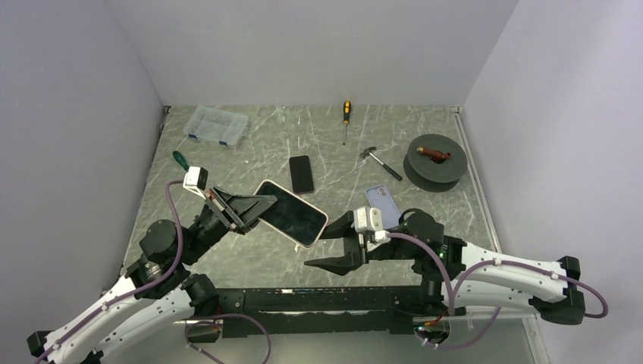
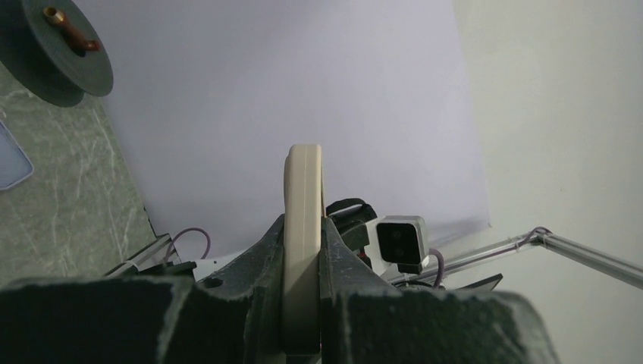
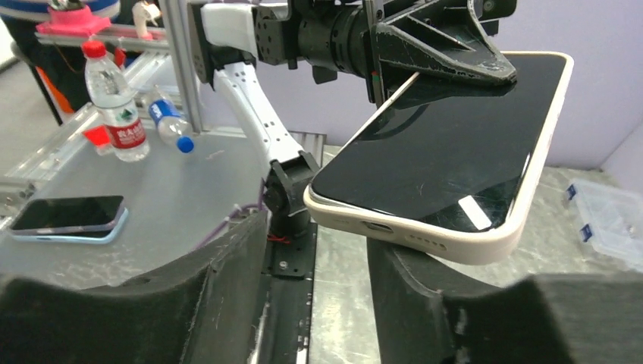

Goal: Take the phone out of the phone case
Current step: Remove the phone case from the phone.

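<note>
Presently the left gripper (image 1: 258,206) is clamped on one end of the phone (image 1: 292,214), its fingers (image 2: 261,258) pressed against both faces of the cream case (image 1: 306,244) and holding it raised above the table (image 1: 250,254), screen up and tilted; one corner of the phone has come up over the rim of the case and the rest still sits inside, with the cream rim running round the dark screen; the right gripper (image 1: 315,250) stands at the free end of the phone with its jaws wide apart and nothing between them; in the right wrist view that end hangs just above one finger (image 3: 425,280), and contact there cannot be told; lying on the table well apart from the held phone are a second black phone (image 1: 301,174), a pale blue phone (image 1: 383,203), a hammer (image 1: 381,163), a screwdriver (image 1: 346,120), a clear plastic box (image 1: 217,125) and a dark spool (image 1: 434,161).
</note>
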`<state>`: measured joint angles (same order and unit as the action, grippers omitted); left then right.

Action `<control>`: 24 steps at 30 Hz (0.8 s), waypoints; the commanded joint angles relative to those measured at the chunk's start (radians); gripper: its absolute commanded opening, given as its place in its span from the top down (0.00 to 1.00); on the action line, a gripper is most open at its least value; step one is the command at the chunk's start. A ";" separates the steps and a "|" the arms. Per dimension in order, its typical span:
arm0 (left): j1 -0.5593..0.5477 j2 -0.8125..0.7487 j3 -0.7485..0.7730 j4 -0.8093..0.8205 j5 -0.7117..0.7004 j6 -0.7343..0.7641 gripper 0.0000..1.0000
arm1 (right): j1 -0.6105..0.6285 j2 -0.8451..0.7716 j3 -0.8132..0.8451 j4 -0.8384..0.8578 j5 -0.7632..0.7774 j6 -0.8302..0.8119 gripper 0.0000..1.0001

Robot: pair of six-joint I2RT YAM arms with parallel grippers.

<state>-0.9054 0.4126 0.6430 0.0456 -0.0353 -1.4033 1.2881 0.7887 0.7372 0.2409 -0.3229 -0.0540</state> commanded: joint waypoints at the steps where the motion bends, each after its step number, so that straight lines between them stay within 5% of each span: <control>1: -0.013 -0.014 -0.031 -0.108 -0.003 0.078 1.00 | -0.007 -0.079 0.011 0.159 -0.032 0.112 0.40; 5: -0.014 -0.022 -0.032 -0.079 -0.022 0.087 1.00 | -0.007 -0.107 0.014 0.104 -0.015 0.176 0.29; 10: -0.014 -0.044 -0.030 -0.026 -0.038 0.123 1.00 | -0.007 -0.173 -0.022 0.063 0.214 0.292 0.26; 18: -0.014 -0.099 -0.076 0.139 -0.042 0.173 1.00 | -0.009 -0.282 -0.208 0.243 0.564 0.648 0.20; 24: -0.014 -0.144 -0.127 0.231 -0.060 0.201 1.00 | -0.021 -0.248 -0.273 0.337 0.627 0.926 0.18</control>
<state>-0.9154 0.3065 0.5205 0.0799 -0.0784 -1.2293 1.2762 0.5076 0.4774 0.4561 0.2077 0.6353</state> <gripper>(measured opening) 0.178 0.813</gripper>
